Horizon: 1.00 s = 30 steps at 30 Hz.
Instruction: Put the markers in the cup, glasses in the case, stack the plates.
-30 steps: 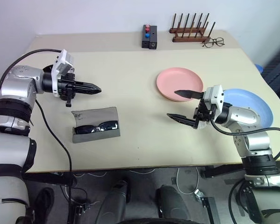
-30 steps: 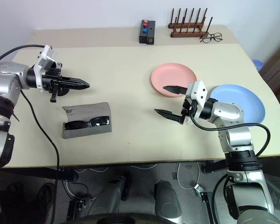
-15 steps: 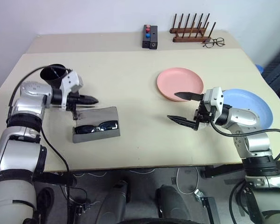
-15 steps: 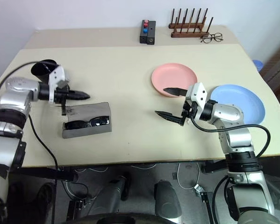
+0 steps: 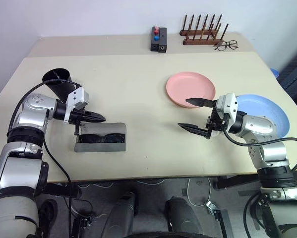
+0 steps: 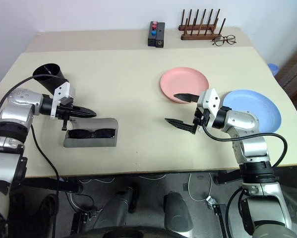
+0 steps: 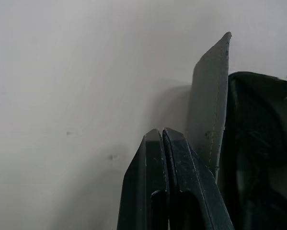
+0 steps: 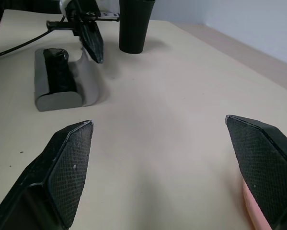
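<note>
On a beige table (image 5: 138, 89) seen from the robot's head, the grey case (image 5: 100, 144) lies toward eight o'clock with its flap lid partly lowered and the black-framed glasses (image 5: 96, 138) resting inside. Pressed together with nothing between them, the fingers of the left gripper (image 5: 99, 118) sit at the lid's far edge, just above the case; whether they touch it is unclear. Behind that arm, at about ten o'clock, stands the cup (image 5: 59, 83), a tall black tumbler; the markers' place cannot be made out. Right of centre, the right gripper (image 5: 194, 115) hovers over bare tabletop with its fingers spread wide and empty, pointing toward the case. One fingertip overlaps the near rim of the pink plate (image 5: 190, 89), which sits at about two o'clock. The blue plate (image 5: 267, 113) lies at three o'clock, partly hidden behind the right arm, apart from the pink one. Along the far edge, at twelve to one o'clock, are a small black box with red and blue buttons (image 5: 157, 39), a wooden peg rack (image 5: 203, 32), and thin-framed spectacles (image 5: 226, 45) just beside the rack.
</note>
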Motion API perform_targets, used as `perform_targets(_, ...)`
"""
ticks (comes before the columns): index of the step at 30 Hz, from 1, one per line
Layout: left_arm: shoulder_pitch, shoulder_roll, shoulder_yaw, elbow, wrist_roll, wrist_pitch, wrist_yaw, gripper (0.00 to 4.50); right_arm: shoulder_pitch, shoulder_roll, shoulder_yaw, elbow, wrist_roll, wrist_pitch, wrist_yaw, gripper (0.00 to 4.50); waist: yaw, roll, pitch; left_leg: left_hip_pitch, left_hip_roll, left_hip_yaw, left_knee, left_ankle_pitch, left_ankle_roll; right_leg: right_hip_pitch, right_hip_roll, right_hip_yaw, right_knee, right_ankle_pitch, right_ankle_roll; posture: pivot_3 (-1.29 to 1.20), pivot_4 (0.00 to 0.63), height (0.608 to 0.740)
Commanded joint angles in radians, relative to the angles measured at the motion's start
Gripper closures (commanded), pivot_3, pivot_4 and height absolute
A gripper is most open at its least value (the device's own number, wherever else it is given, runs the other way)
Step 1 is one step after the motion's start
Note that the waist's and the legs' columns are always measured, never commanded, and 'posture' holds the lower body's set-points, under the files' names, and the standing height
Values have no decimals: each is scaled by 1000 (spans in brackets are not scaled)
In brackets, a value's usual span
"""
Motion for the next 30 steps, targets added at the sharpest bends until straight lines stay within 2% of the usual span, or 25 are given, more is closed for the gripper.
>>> perform_targets(1, 52, 20, 18, -93, -20, 38, -38, 4473, -3, 0, -12, -7, 5, -21, 3, 0, 0, 0, 0, 0, 0, 0, 0, 0, 0, 0, 0, 0, 0, 0, 0, 0, 150, 740)
perform_targets(16, 235, 154, -31, -445, -200, 201, -39, 4473, 1, 4, -7, 1, 2, -34, 4, 0, 1, 0, 0, 0, 1, 0, 0, 0, 0, -1, 0, 1, 0, 0, 0, 0, 150, 740)
perform_targets(26, 326, 223, -84, -482, -224, 179, -39, 4473, -5, 10, -2, 9, -4, -42, 1, 0, 2, 0, 0, 0, 0, 0, 0, 0, 0, -3, -2, 1, -1, 0, -1, 0, 150, 740)
perform_targets(30, 367, 195, -53, -479, -200, 157, -39, 4473, -5, 11, -1, 10, -4, -44, -2, 0, 1, 4, -2, 1, 0, 1, -2, 0, 0, -4, -3, 1, -1, 0, -1, 0, 150, 740)
